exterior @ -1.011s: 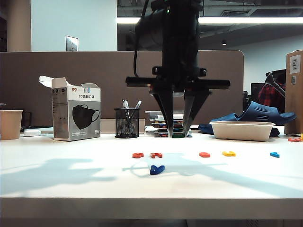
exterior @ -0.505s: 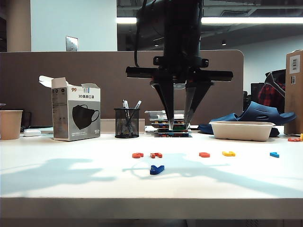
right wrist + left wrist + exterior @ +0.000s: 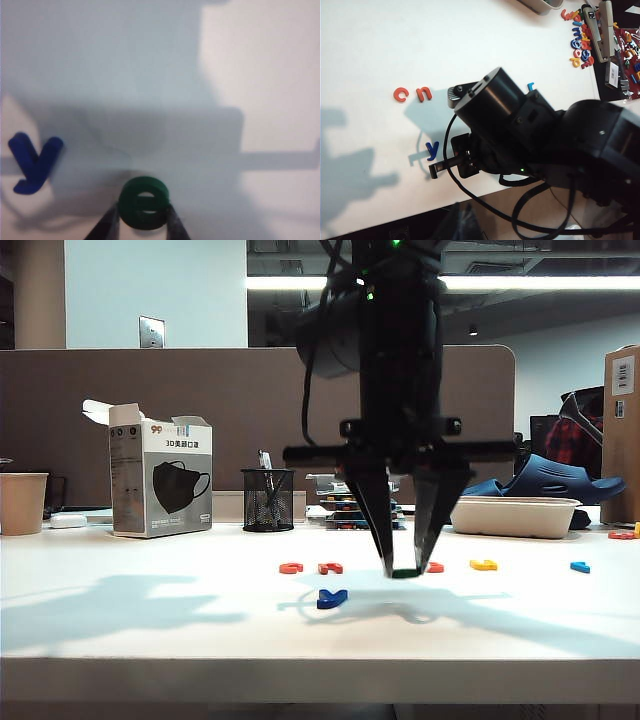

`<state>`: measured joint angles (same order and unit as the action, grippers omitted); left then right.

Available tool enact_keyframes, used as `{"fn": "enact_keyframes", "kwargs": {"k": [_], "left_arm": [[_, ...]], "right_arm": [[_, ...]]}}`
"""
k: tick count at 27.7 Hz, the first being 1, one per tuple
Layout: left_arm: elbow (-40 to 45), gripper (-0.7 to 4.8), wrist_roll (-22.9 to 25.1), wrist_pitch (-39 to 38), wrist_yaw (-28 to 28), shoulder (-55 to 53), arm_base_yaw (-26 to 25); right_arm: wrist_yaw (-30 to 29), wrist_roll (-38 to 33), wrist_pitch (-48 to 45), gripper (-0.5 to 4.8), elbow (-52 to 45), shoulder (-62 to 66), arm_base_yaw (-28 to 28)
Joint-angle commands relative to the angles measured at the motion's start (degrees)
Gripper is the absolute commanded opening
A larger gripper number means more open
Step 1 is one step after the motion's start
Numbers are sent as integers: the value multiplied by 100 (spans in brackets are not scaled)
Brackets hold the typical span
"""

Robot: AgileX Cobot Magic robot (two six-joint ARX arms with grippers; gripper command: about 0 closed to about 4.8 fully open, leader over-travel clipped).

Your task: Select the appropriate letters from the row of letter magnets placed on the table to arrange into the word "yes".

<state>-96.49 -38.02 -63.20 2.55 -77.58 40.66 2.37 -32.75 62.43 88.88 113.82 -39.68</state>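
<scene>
My right gripper points down over the table, shut on the green "e", which hangs low over the white top to the right of the dark blue "y". The right wrist view shows the "e" pinched between both fingertips, with the "y" lying flat beside it. A red letter sits just behind my right finger, too small to read. The left wrist view looks onto the right arm, the "y" and red "c" and "n". Of the left gripper only a dark blur shows.
Other row letters: two red, a yellow, a light blue. Behind stand a mask box, mesh pen cup, paper cup and white tray. A pile of spare letters lies at the table's far side.
My right gripper, still holding the green "e", has come down and forward from behind the row to just right of the blue "y". The letters on the table have not moved.
</scene>
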Motion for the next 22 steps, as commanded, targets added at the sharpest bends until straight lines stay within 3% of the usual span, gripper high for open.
{"fn": "enact_keyframes", "kwargs": {"k": [1,22], "left_arm": [[-17,-5,24,28,4,13,2],[-17,-5,24,28,4,13,2]], "right_arm": [[-85,-33,-339,116,-98,-33,-20],[-103,-52,-809,116,-299,48,-11]]}}
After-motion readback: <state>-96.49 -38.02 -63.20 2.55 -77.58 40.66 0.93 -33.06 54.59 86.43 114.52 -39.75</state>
